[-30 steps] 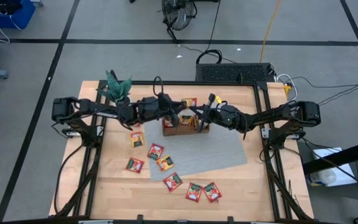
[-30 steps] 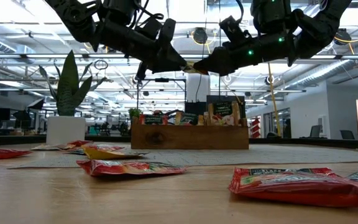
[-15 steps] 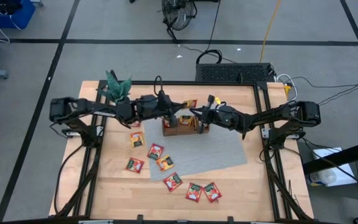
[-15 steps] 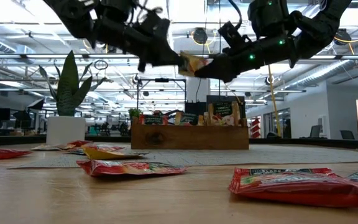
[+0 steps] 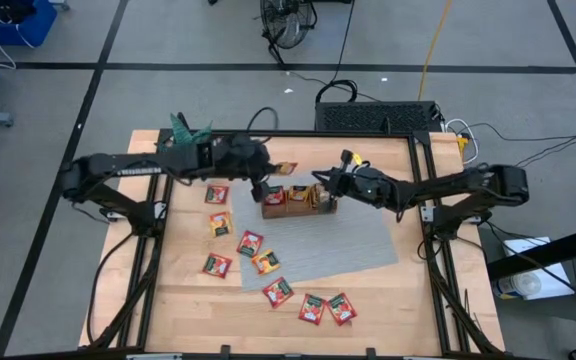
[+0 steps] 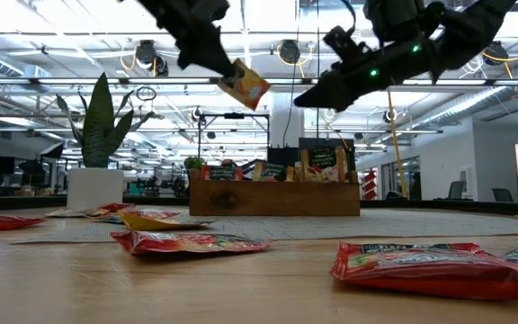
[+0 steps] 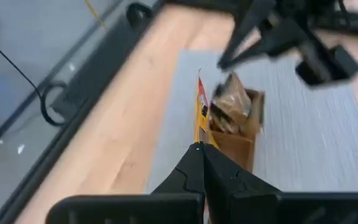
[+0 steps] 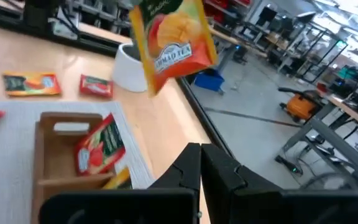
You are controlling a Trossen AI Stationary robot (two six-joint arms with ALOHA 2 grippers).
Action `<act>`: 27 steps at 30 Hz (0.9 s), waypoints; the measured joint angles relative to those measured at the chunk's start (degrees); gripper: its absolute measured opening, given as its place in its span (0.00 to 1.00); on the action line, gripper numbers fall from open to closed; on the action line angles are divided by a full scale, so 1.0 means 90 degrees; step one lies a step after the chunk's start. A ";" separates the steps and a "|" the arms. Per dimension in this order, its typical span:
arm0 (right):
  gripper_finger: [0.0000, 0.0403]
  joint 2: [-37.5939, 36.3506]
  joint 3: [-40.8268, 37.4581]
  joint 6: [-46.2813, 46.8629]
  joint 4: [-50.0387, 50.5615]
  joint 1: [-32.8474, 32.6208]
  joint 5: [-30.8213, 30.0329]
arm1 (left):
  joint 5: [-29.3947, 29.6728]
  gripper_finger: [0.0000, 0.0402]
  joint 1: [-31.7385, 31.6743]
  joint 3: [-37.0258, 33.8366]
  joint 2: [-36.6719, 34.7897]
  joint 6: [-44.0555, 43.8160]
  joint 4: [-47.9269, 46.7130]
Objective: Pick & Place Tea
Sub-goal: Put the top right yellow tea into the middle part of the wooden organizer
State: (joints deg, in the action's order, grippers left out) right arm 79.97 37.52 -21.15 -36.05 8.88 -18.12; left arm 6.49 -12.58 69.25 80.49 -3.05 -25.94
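My left gripper (image 6: 224, 68) is up over the table's far middle, shut on an orange tea sachet (image 6: 245, 84); the same sachet (image 8: 173, 40) hangs in the right wrist view. My right gripper (image 6: 300, 100) is shut on nothing, a little to the right of the sachet, above the brown wooden tray (image 5: 296, 200). The tray stands on a grey mat (image 5: 328, 245) and holds upright sachets (image 8: 98, 149). Several red and orange sachets (image 5: 250, 242) lie flat on the mat and the wood toward the near left. My left gripper pinches the orange sachet by one edge (image 7: 199, 138) between its two fingers. The fingers slant down from the table's left. The sachet sticks out beyond the fingertips, tilted and lifted clear, high above the tray.
A potted plant (image 5: 190, 135) in a white pot (image 8: 132, 68) stands at the far left corner. A black frame rail (image 5: 418, 190) edges the tabletop. More sachets (image 5: 326, 308) lie near the front edge, beside bare wood.
The two grippers met at the orange sachet above the tray. My left gripper took hold of it, then rose and drew back toward the table's left, tipping more steeply downward. The sachet has come away from my right gripper, which stays about where it was.
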 joint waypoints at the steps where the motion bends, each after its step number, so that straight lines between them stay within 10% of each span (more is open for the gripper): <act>1: 0.00 -0.0187 -0.0002 0.0000 0.0260 0.0001 -0.0001 | -0.0086 0.00 0.0000 0.0328 0.0150 0.0046 -0.0433; 12: 0.00 -0.1740 -0.0005 0.0172 0.2357 0.0016 0.0003 | -0.0552 0.00 0.0096 0.2880 0.2846 0.1396 -0.2688; 27: 0.00 -0.1847 -0.0324 0.0273 0.2315 0.0017 -0.0002 | -0.0722 0.00 0.0181 0.3593 0.4087 0.1842 -0.3129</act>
State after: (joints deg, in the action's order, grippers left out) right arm 63.35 34.60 -18.69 -15.21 9.04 -18.13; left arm -0.01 -10.95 101.59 117.27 13.52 -54.10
